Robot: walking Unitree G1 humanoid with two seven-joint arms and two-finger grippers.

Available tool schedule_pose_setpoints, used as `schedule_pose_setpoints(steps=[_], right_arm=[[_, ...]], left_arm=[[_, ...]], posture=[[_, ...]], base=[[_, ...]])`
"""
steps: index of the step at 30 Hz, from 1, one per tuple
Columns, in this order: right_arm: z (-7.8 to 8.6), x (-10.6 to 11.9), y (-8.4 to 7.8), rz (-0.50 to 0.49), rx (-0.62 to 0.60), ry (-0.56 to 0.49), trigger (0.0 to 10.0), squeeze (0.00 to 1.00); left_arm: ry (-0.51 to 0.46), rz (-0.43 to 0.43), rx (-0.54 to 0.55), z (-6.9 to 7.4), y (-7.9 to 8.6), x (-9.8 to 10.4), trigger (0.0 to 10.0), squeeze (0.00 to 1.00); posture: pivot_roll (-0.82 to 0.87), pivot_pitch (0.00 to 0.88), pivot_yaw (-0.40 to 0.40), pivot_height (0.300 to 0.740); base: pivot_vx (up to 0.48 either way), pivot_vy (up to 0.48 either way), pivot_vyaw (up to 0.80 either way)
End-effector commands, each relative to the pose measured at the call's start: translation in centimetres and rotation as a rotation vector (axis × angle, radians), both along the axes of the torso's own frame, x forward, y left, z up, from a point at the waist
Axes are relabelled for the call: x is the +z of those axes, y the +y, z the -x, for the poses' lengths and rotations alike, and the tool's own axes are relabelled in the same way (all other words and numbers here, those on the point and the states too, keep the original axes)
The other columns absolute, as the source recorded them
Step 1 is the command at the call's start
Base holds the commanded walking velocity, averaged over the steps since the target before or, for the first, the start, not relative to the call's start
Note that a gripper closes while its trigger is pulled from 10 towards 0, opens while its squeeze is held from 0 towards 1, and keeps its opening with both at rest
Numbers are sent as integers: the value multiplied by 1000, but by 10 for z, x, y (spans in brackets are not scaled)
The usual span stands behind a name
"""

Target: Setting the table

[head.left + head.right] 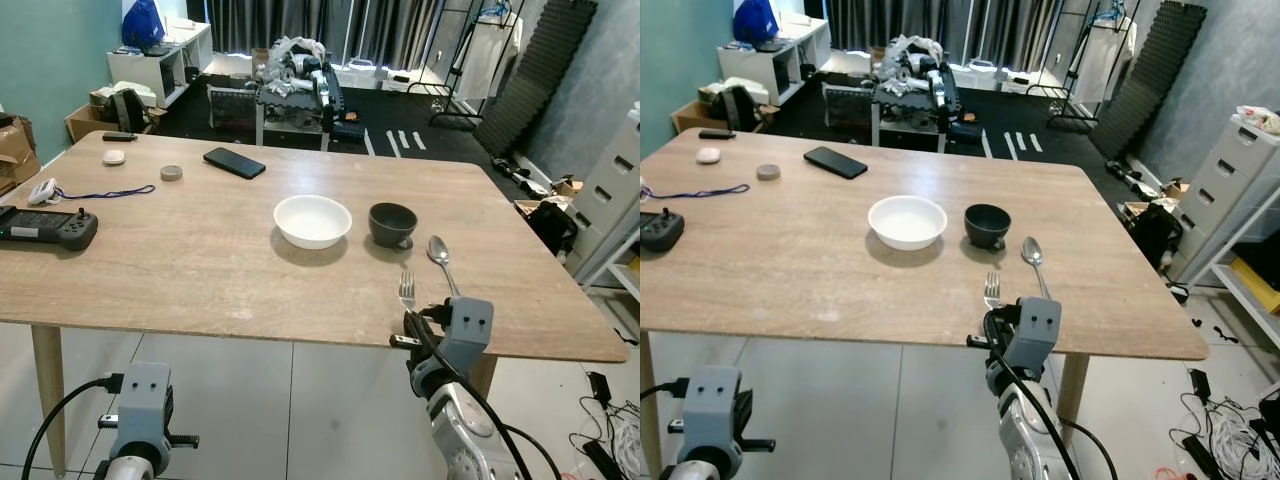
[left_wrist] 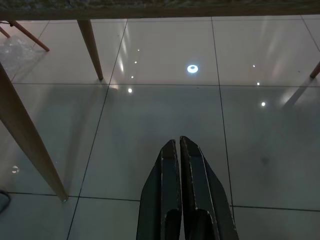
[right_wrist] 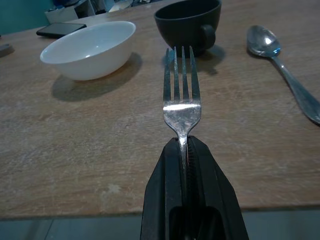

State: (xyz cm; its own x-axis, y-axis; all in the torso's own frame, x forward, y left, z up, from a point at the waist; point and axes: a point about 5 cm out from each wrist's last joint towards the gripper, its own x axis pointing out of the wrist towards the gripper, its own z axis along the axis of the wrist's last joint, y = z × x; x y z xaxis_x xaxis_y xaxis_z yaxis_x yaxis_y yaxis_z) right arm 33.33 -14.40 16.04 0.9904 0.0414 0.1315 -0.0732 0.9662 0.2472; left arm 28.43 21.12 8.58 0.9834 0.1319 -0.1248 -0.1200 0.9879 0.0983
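The right gripper (image 3: pixel 184 150) was at the near edge of the wooden table (image 1: pixel 200 260), its two black fingers clamped together on the handle of a silver fork (image 3: pixel 182 95). The fork pointed away from the robot over the tabletop, tines toward the far side; whether it rested on the wood or hung just above it could not be told. In the left eye view the fork (image 1: pixel 407 290) stood out past the right gripper (image 1: pixel 418 322), close to the table's front edge.

Just beyond the fork's tines sat a dark cup (image 3: pixel 190 24) with its handle turned toward the robot. To the cup's left, near it but not touching, stood a white bowl (image 3: pixel 90 47). On the fork's right a silver spoon (image 3: pixel 285 70) lay flat on the wood, bowl end far, handle running back toward the near edge, roughly parallel to the fork and apart from it.

The left gripper (image 2: pixel 180 165) hung below table height with its fingers pressed together on nothing, over a glossy tiled floor (image 2: pixel 165 105) with wooden table legs (image 2: pixel 25 135) at the side.

Farther off on the table's left half lay a black phone (image 1: pixel 234 162), a small round grey object (image 1: pixel 172 173), a small white puck (image 1: pixel 113 157), a blue lanyard (image 1: pixel 105 191) and a black handheld controller (image 1: pixel 45 228).
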Motion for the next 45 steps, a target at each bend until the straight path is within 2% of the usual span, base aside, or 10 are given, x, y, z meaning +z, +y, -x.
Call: schedule_pose_setpoints(steps=[1,8,10,11,14,20,27,29,36,45], right_arm=[[2,-7,-3,1,-12,28,10000,0],[-8,7,3,70,2,-18,10000,0],[-26,15,11,142,14,2,10000,0],[-26,15,11,142,14,2,10000,0],[-57,34,16,158,-15,39,10000,0],[-69,39,7,178,-96,68,10000,0],[-69,44,-3,138,-115,37,10000,0],[-62,46,-15,97,-131,-15,10000,0],[-47,50,-29,43,-166,-132,10000,0],[-41,48,-28,23,-174,-161,10000,0]], left_arm=[[32,7,-1,4,-2,-7,10000,0],[37,2,-2,4,-1,-7,10000,0],[33,-1,-5,5,-2,-5,10000,0],[33,-1,-5,5,-2,-5,10000,0],[4,5,1,8,-3,6,10000,0],[-25,12,15,23,0,19,10000,0],[-37,9,26,26,5,27,10000,0],[-47,4,9,22,3,31,10000,0],[-101,-9,-27,7,-5,48,10000,0],[-103,-28,-39,-1,-6,52,10000,0]], posture=[[71,115,12,740],[77,119,18,740],[113,136,14,740],[113,136,14,740],[155,165,1,740],[204,198,-4,740],[194,206,2,740],[170,203,11,740],[133,171,25,740],[126,152,32,740]], base=[[0,0,0],[0,0,0],[0,0,0],[0,0,0],[0,0,0],[0,0,0],[0,0,0],[0,0,0],[64,0,0],[470,0,0]])
